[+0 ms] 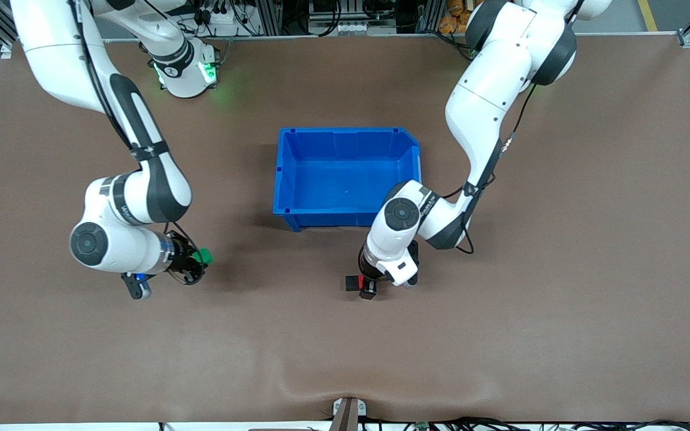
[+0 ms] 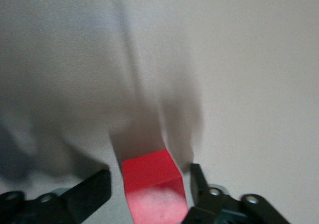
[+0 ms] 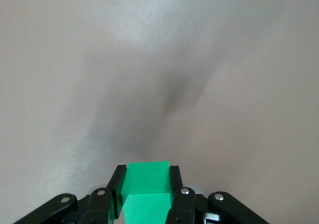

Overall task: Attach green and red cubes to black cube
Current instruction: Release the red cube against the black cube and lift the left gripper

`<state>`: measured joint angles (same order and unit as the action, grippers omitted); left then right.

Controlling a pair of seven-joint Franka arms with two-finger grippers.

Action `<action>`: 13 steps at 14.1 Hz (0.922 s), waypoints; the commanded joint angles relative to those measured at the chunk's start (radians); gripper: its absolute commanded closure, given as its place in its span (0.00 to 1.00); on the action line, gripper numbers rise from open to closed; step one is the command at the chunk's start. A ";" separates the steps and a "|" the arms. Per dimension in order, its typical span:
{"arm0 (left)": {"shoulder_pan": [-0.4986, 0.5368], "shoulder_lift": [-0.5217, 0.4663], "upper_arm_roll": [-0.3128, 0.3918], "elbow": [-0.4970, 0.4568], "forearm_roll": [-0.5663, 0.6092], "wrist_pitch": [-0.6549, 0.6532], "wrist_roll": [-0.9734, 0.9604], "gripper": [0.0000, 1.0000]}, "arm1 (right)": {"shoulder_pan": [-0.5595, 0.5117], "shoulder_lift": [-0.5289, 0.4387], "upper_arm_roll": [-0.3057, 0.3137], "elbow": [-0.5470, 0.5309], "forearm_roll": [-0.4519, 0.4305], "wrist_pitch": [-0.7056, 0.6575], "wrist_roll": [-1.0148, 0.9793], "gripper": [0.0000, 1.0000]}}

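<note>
**Red cube let go beside the black one, green cube yet to come**

At the lower part of the front view, toward the right arm's end of the table, the right gripper (image 1: 197, 261) hangs over bare table (image 1: 501, 335) with its fingers pinched tight on the green cube (image 1: 204, 257). The right wrist view shows the cube seated squarely between the pads. It is well apart from the other two cubes.

At the centre of the frame sits the blue bin (image 1: 345, 134), empty and no part of this job.

In the lower middle, nearer the camera than the bin, the left gripper (image 1: 367, 286) is down at the table. Its jaws stand apart around the red cube (image 1: 362, 282), and the left wrist view shows a gap beside at least one finger, so it grips nothing. A small dark block touching the red cube looks like the black cube (image 1: 351, 282), though it is partly hidden.

The red-to-black join seems made; the green one is not yet done.

Risks from here:
- The near finger may snag the red cube as the left gripper rises and break the join.
- With nothing holding the pair, the green cube's push could slide them away instead of seating.
- Both arms meeting at one spot could collide.
</note>
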<state>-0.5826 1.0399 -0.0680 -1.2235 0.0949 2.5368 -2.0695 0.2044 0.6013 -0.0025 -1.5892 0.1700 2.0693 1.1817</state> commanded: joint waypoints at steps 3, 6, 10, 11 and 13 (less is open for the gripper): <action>-0.010 -0.046 0.020 0.015 0.085 -0.044 -0.001 0.00 | 0.036 0.060 -0.008 0.090 0.051 -0.011 0.143 1.00; 0.007 -0.092 0.042 0.015 0.088 -0.066 -0.001 0.00 | 0.062 0.087 -0.008 0.133 0.068 -0.008 0.263 1.00; 0.047 -0.165 0.063 -0.001 0.117 -0.115 0.084 0.00 | 0.098 0.141 -0.008 0.227 0.068 -0.005 0.413 1.00; 0.072 -0.185 0.062 -0.004 0.118 -0.130 0.135 0.00 | 0.105 0.155 -0.008 0.251 0.069 -0.005 0.447 1.00; 0.116 -0.236 0.059 -0.011 0.118 -0.177 0.224 0.00 | 0.121 0.182 -0.008 0.293 0.069 -0.003 0.518 1.00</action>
<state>-0.5032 0.8712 -0.0014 -1.1997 0.1870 2.4060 -1.9099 0.3075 0.7312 -0.0022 -1.3780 0.2191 2.0753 1.6337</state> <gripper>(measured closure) 0.000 0.604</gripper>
